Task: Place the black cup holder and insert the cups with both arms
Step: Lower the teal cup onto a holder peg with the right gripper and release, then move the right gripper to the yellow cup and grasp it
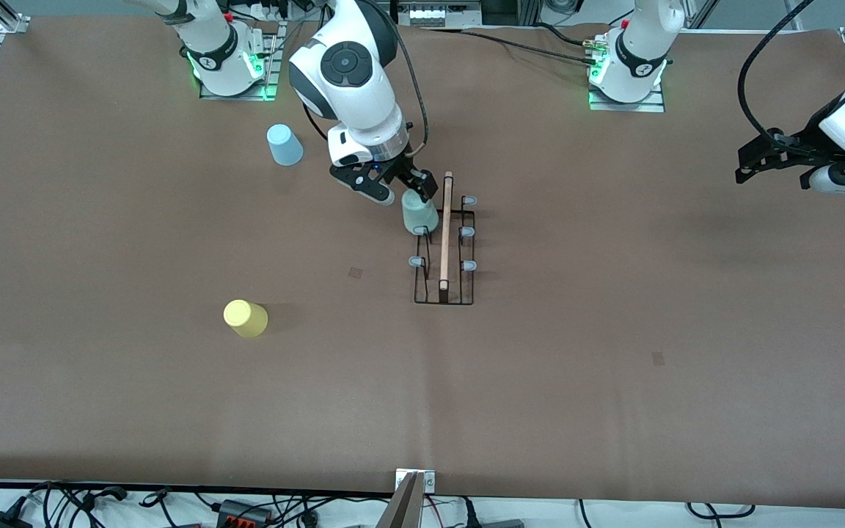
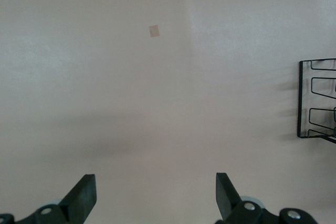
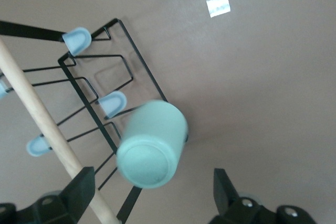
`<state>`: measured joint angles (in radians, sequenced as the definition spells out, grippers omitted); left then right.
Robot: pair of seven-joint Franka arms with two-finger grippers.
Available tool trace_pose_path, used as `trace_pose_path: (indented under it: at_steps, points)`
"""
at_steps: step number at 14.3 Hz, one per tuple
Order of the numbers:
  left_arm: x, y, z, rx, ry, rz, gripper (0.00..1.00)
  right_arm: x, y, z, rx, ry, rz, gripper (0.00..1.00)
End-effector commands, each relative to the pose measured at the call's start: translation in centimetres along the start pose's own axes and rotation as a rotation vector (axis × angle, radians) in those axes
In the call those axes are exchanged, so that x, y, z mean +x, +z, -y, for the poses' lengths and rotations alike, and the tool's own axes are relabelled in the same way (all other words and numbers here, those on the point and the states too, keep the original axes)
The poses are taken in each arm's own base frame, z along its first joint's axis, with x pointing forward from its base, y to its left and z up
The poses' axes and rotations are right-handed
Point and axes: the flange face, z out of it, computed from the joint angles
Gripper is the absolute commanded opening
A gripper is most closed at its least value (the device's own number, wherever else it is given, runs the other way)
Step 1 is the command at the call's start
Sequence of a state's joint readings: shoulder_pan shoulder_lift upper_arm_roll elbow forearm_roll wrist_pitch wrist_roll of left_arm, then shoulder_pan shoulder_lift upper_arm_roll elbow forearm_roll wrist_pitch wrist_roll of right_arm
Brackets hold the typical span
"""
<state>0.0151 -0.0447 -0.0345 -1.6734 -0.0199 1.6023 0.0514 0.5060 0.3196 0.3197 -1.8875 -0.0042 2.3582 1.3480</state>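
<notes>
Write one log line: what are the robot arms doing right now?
right gripper: open, over mint-green cup on rack peg | black cup holder: placed | left gripper: open, waiting | yellow cup, light-blue cup: on table

Surface (image 1: 613, 352): matt brown, paper-like, faint creases. Black cup holder (image 1: 444, 293): thin black wire, smooth; light wooden rod (image 1: 445, 227) on top, pegs tipped pale grey-blue. Mint-green cup (image 3: 152, 145), yellow cup (image 1: 246, 319), light-blue cup (image 1: 284, 144): smooth plastic, dull sheen. Arms: glossy white shells.
</notes>
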Motion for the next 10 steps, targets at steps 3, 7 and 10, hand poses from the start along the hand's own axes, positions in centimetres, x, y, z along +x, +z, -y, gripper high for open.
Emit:
trace_pose_path:
  at_steps: [3,7,10]
  points:
    - [-0.2,-0.4,-0.2,-0.022,0.013,0.003,1.00,10.3,-4.4,-5.2,-0.111,-0.240,-0.004,1.00]
    - [-0.2,-0.6,-0.3,-0.022,0.013,-0.002,1.00,23.9,-7.0,-14.0,-0.145,-0.504,0.023,1.00]
    - [-0.2,-0.6,-0.6,-0.022,0.020,0.000,1.00,30.3,-7.1,-18.5,-0.211,-0.686,-0.048,1.00]
